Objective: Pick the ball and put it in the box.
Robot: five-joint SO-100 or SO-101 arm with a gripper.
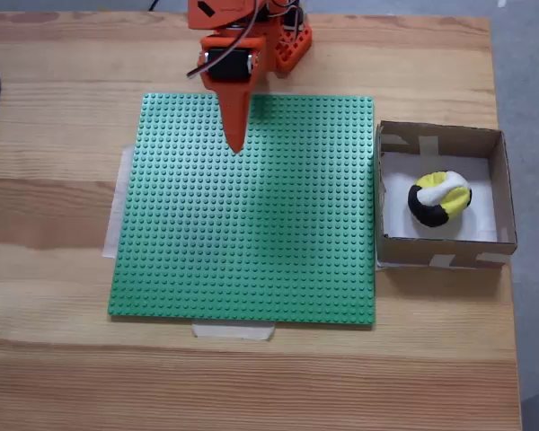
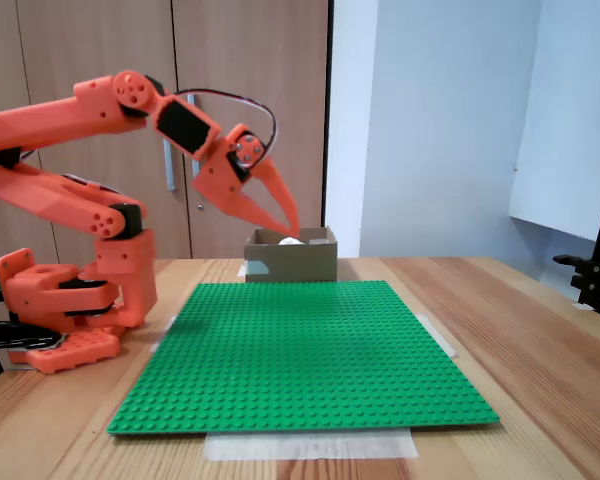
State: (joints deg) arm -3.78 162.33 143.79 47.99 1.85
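Observation:
The ball (image 1: 440, 199), patched white, yellow and black, lies on the white bottom of the brown cardboard box (image 1: 442, 136) at the table's right side in a fixed view. In the low fixed view only its pale top (image 2: 288, 240) peeks over the box (image 2: 292, 264) at the far end of the table. My orange gripper (image 1: 236, 146) hangs in the air over the far part of the green baseplate, well left of the box. Its fingers meet at the tips (image 2: 291, 230), shut with nothing between them.
A large green studded baseplate (image 1: 251, 233) is taped down over the middle of the wooden table. The arm's orange base (image 2: 70, 310) stands at the far edge in a fixed view (image 1: 283, 45). Bare wood runs along the near edge and left side.

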